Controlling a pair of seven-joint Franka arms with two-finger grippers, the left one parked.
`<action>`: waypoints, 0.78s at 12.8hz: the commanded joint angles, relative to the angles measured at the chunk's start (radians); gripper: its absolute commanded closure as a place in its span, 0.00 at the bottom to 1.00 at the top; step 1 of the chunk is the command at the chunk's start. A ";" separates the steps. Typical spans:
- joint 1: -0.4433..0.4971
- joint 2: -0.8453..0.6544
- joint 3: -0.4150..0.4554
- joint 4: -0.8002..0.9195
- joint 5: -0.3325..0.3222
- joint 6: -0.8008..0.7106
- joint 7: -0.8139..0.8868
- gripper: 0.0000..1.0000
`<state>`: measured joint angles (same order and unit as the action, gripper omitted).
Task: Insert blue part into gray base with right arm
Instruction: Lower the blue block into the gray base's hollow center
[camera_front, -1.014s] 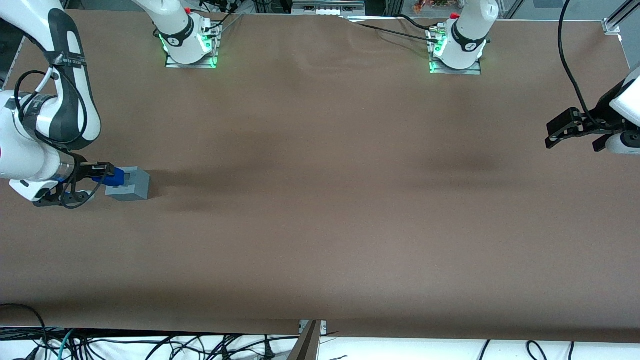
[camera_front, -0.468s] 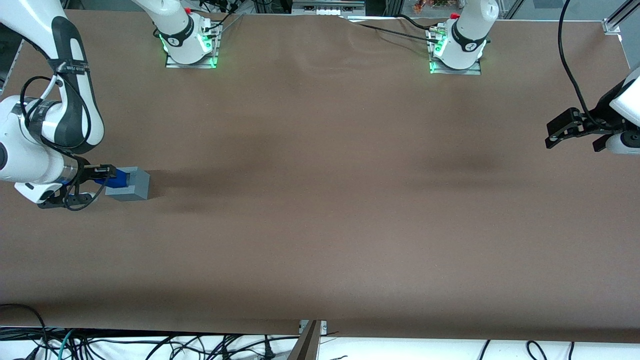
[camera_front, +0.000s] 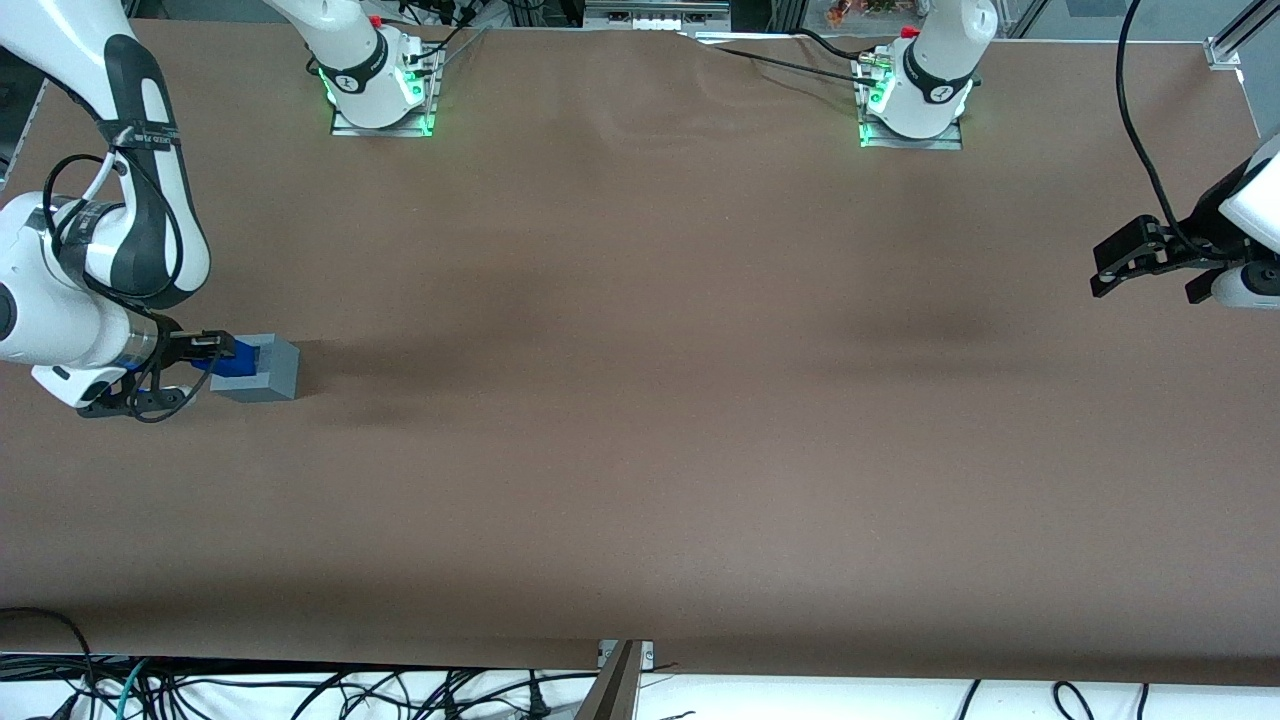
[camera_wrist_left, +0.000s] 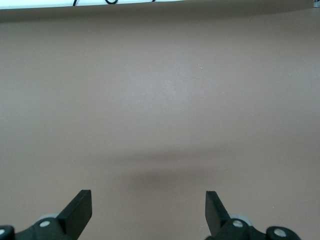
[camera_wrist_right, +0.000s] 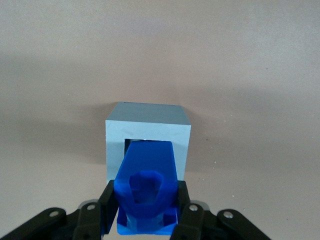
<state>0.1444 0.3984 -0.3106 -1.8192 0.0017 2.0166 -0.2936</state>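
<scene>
The gray base (camera_front: 268, 370) stands on the brown table toward the working arm's end. My right arm's gripper (camera_front: 205, 352) is shut on the blue part (camera_front: 232, 358), which sits directly over the base's top. In the right wrist view the blue part (camera_wrist_right: 146, 187) is clamped between the black fingers (camera_wrist_right: 107, 202), its lower end meeting the square recess of the gray base (camera_wrist_right: 148, 137). The gripper (camera_wrist_right: 146, 205) is just above the base. How deep the part sits in the recess is hidden.
Two arm mounts with green lights (camera_front: 380, 95) (camera_front: 912, 110) stand on the table farther from the front camera. Cables (camera_front: 300, 690) hang along the table's near edge. The parked arm's gripper (camera_wrist_left: 148, 212) hovers over bare brown cloth.
The gripper with the blue part has come lower onto the gray base over the last second; the arm's elbow shifted slightly. The base has stayed in place.
</scene>
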 joint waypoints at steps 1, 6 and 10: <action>-0.002 -0.009 0.007 -0.020 0.024 0.025 -0.015 0.79; -0.002 -0.003 0.008 -0.022 0.052 0.025 -0.012 0.77; 0.000 -0.004 0.008 -0.008 0.052 0.019 -0.021 0.00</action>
<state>0.1458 0.4060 -0.3060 -1.8251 0.0350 2.0319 -0.2937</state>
